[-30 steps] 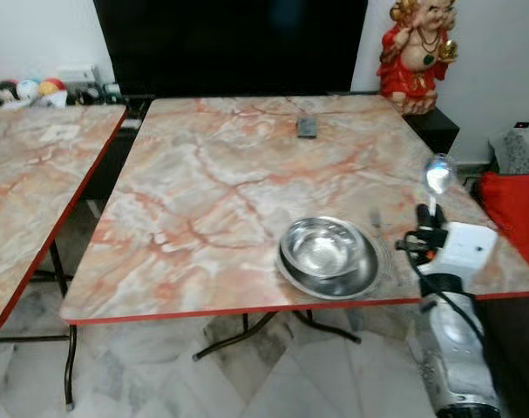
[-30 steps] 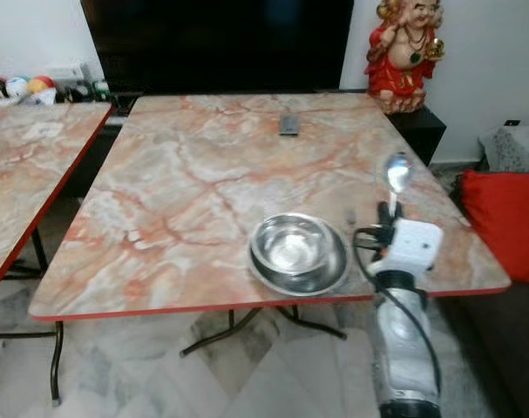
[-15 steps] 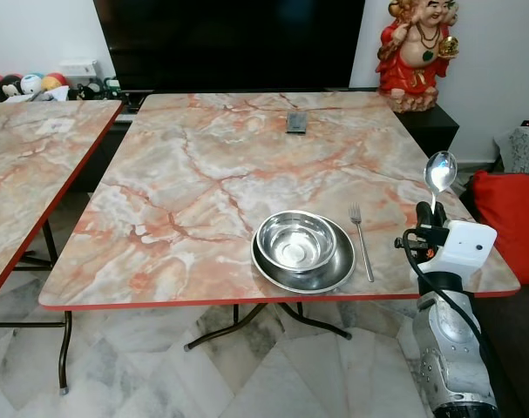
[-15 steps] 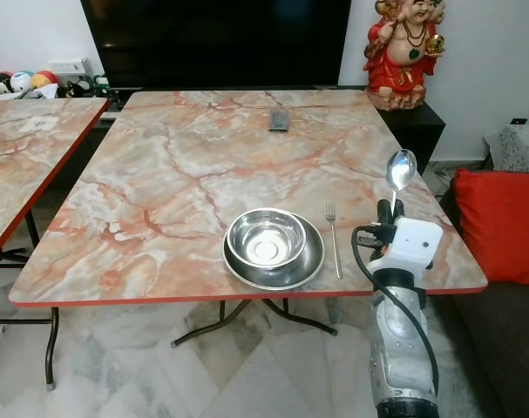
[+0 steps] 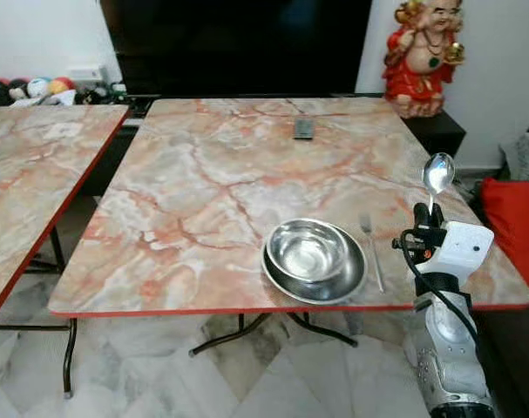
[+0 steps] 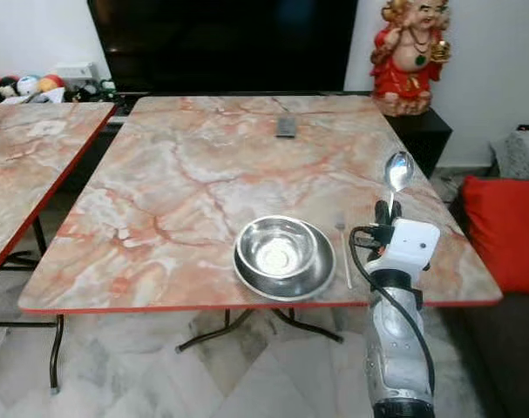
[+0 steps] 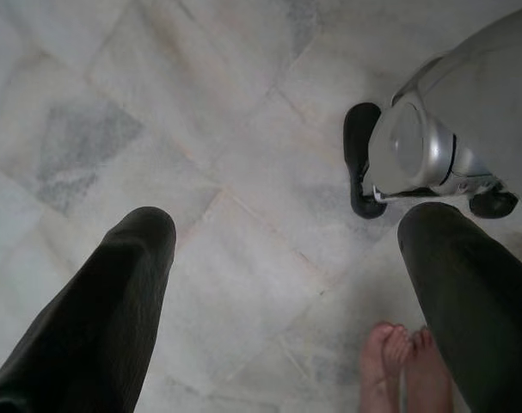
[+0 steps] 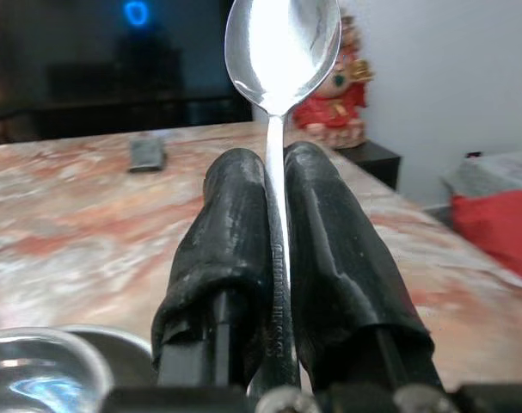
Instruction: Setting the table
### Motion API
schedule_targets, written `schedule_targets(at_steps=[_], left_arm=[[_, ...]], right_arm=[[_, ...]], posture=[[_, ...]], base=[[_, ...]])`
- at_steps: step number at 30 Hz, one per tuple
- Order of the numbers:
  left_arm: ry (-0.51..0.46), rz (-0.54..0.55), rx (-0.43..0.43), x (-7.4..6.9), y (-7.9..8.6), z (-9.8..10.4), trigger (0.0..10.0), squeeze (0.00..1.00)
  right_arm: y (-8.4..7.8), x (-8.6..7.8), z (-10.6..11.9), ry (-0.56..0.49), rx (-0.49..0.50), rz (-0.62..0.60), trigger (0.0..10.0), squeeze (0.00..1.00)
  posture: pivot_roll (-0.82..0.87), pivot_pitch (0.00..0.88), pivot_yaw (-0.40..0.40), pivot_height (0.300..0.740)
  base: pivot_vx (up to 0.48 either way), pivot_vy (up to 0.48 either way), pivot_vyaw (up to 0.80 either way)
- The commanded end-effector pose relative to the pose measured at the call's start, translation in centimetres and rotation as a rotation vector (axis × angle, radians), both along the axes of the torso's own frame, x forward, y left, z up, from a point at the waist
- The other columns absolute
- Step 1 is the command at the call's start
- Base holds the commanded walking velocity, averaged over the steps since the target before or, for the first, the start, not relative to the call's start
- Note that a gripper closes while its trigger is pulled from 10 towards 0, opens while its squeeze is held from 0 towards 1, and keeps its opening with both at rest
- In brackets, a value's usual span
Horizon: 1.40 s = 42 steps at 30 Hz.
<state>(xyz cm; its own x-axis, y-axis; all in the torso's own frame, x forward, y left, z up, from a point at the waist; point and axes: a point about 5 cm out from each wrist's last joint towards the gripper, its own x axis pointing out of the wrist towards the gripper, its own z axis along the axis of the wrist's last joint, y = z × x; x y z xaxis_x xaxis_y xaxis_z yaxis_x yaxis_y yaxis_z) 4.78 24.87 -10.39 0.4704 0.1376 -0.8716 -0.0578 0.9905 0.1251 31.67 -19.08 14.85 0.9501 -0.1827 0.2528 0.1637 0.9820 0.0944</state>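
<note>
While the right gripper (image 8: pixel 276 258) pinched the stiff, light spoon (image 5: pixel 438 172) by its handle (likely slippery), it stood upright.

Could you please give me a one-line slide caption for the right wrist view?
Right gripper clamps a spoon upright above the marble table, steel bowl nearby.

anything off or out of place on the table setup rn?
Setting looks tidy: steel bowl nested upright in the plate, fork straight beside it. One stray: a small dark remote-like object at the far edge. Spoon is clamped upright in the right gripper, not yet placed.
</note>
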Motion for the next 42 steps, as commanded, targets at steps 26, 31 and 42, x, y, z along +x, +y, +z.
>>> schedule_targets(at_steps=[26,31,42], left_arm=[[0.028,-0.017,0.003,-0.3,0.2,-0.1,10.0,0.00],[0.027,-0.020,0.002,-0.2,0.2,-0.1,10.0,0.00],[0.027,-0.022,-0.001,-0.1,0.0,-0.1,10.0,0.00]], right_arm=[[-2.3,-0.8,-0.5,0.120,-0.066,0.000,10.0,0.00],[-2.9,-1.2,-1.8,0.260,-0.108,0.013,10.0,0.00],[-3.2,-1.1,-4.4,0.476,-0.005,0.103,10.0,0.00]], posture=[[-0.06,0.091,-0.002,0.740],[-0.07,0.100,-0.004,0.740],[-0.06,0.106,-0.010,0.740]], base=[[0.085,0.000,0.00],[0.000,0.000,0.00],[0.000,0.000,0.00]])
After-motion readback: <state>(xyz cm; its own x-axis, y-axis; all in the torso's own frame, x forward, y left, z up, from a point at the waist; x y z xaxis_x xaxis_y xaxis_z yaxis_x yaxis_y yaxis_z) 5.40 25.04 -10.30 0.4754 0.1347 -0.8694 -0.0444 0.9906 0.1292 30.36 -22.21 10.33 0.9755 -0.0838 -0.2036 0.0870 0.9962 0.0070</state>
